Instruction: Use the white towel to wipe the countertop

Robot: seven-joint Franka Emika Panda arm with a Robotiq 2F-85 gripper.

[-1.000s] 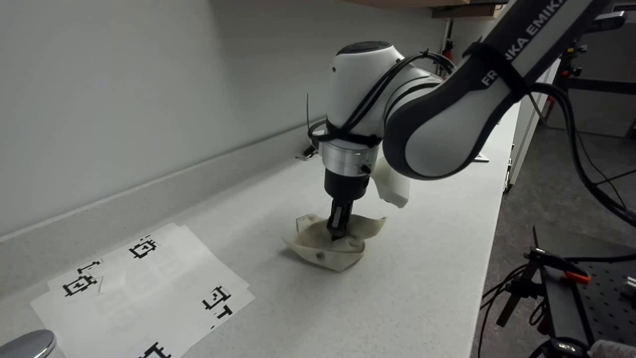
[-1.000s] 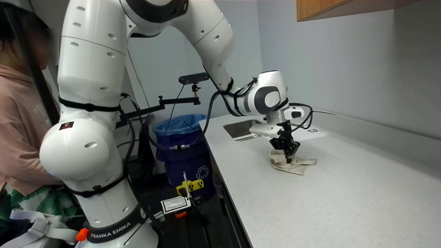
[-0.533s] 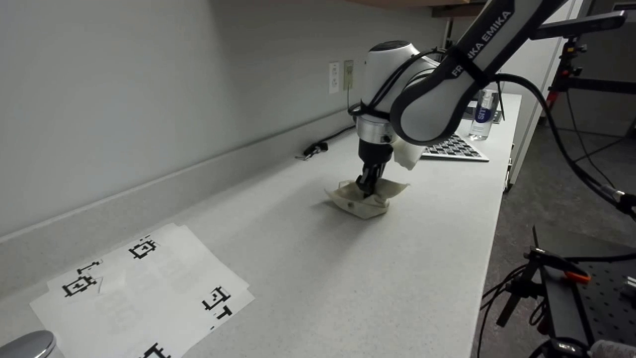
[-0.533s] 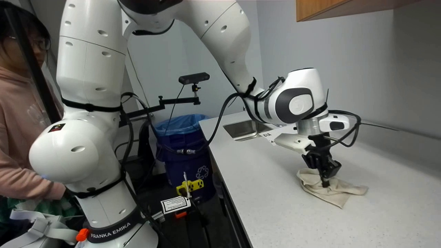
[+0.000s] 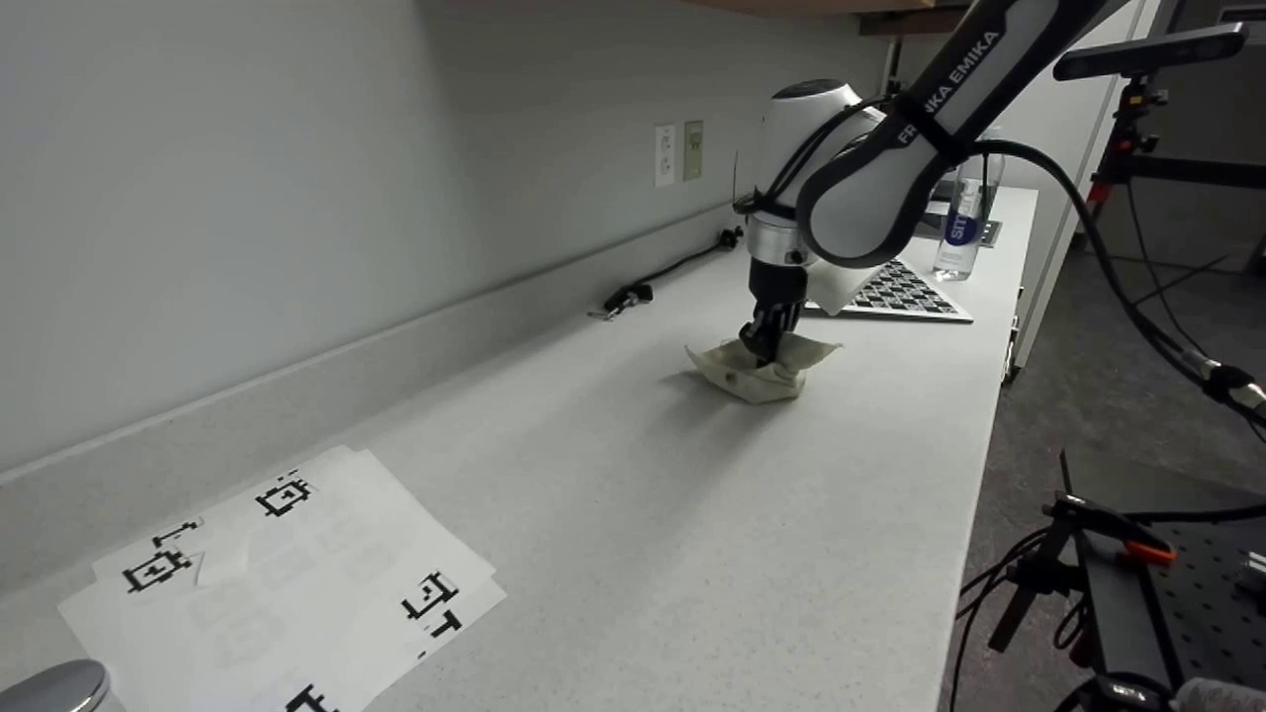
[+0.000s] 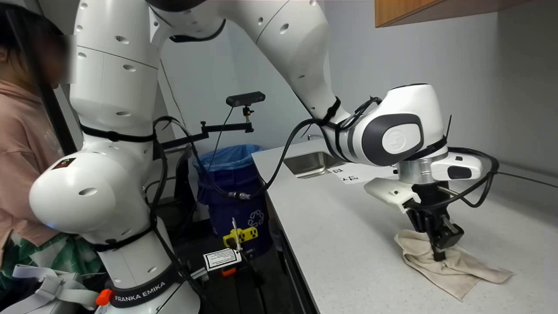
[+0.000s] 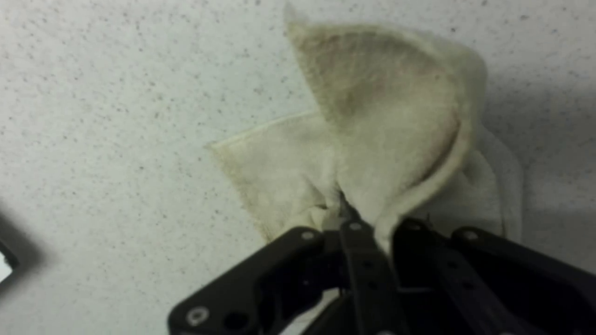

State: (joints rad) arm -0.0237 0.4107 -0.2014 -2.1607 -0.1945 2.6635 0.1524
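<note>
Under the hand (image 6: 438, 255), the towel (image 6: 464, 267) on the counter (image 6: 331, 235)

In an exterior view, the board (image 5: 902, 293) lies at the towel's two o'clock; the bottle (image 5: 957, 242), partly hidden, seems to stand just beyond. A cord end (image 5: 630, 295) sits at ten near the wall (image 5: 554, 148), sheets (image 5: 307, 574) well apart at eight. In an exterior view, the sink (image 6: 311, 164) lies at the towel's ten o'clock.

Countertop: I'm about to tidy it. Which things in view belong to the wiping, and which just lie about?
For the job: white towel, held in the jaws; countertop.
Not part of it: printed sheets, checkered board, clear bottle.
</note>
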